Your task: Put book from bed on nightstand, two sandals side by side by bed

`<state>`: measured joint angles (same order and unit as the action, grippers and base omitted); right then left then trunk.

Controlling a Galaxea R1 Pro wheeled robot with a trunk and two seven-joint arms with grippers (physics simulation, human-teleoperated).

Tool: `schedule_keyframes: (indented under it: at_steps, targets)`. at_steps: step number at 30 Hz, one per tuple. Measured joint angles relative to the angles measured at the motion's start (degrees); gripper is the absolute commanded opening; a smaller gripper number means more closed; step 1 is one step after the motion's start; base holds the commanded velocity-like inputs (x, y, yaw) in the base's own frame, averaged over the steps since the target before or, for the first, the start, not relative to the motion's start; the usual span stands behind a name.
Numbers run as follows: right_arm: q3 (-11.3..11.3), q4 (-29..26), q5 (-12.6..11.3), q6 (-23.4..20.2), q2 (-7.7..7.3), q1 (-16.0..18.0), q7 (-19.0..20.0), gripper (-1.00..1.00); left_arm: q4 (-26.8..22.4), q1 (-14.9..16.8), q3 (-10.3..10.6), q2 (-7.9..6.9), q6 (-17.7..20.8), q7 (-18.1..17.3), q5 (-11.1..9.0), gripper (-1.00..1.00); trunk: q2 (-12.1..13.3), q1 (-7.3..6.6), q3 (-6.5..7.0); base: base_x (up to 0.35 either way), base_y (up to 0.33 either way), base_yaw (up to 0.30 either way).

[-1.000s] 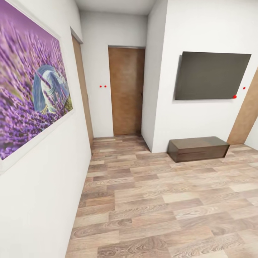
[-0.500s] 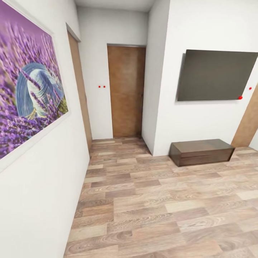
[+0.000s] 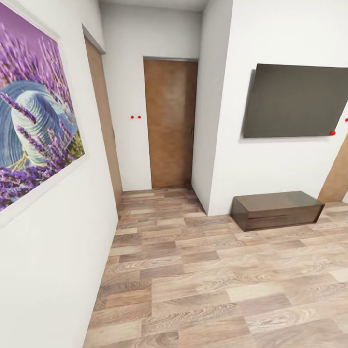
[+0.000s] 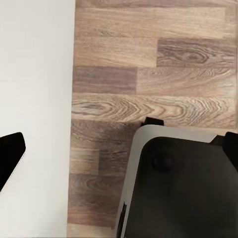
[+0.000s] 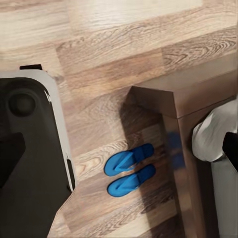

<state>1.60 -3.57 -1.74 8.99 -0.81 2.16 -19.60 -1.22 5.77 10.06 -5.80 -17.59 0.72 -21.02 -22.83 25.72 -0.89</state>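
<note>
Camera rolled forward; oval blue sandals (image 5: 130,169) lie paired on plank floor (image 3: 217,280).

A picture (image 3: 34,121) hangs on the left wall, a door (image 3: 170,123) stands ahead at the hall's end, a screen (image 3: 296,101) hangs on the right wall above a low cabinet (image 3: 276,210), and two sandals (image 5: 130,169) lie side by side on the floor (image 5: 99,64) near a bed frame (image 5: 171,101).

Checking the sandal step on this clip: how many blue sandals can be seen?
2. Both sandals lie side by side on the wood floor, one just above the other in the right wrist view, beside a dark wooden frame.
</note>
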Motion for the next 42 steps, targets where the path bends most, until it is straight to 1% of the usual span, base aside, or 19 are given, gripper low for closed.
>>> schedule_keyframes:
  at_steps: [9, 14, 25, 33, 42]
  targets:
    - [0.0, 0.0, 0.0, 0.0, 0.01, 0.0, 0.0, 1.0, 0.0, 0.0, 0.0, 0.0, 0.0, 0.0, 0.0, 1.0, 0.0, 0.01, 0.0, 0.321, 0.0, -0.007]
    - [0.0, 0.0, 0.0, 0.0, 0.01, 0.0, 0.0, 1.0, 0.0, 0.0, 0.0, 0.0, -0.1, 0.0, 0.0, 1.0, 0.0, 0.01, 0.0, 0.242, 0.0, -0.124]
    - [0.0, 0.0, 0.0, 0.0, 0.01, 0.0, 0.1, 1.0, 0.0, 0.0, 0.0, 0.0, -0.1, 0.0, 0.1, 1.0, 0.0, 0.03, 0.0, 0.085, 0.0, -0.245]
    - [0.0, 0.0, 0.0, 0.0, -0.07, 0.0, 2.5, 1.0, 0.0, 0.0, 0.0, 0.0, -0.1, 0.0, 0.0, 1.0, 0.0, 0.03, 0.0, 0.015, 0.0, -0.286]
    - [0.0, 0.1, 0.0, 0.0, -0.16, 0.0, 3.8, 1.0, 0.0, 0.0, 0.0, 0.0, -0.1, 0.0, 0.0, 1.0, 0.0, 0.02, 0.0, 0.037, 0.025, -0.293]
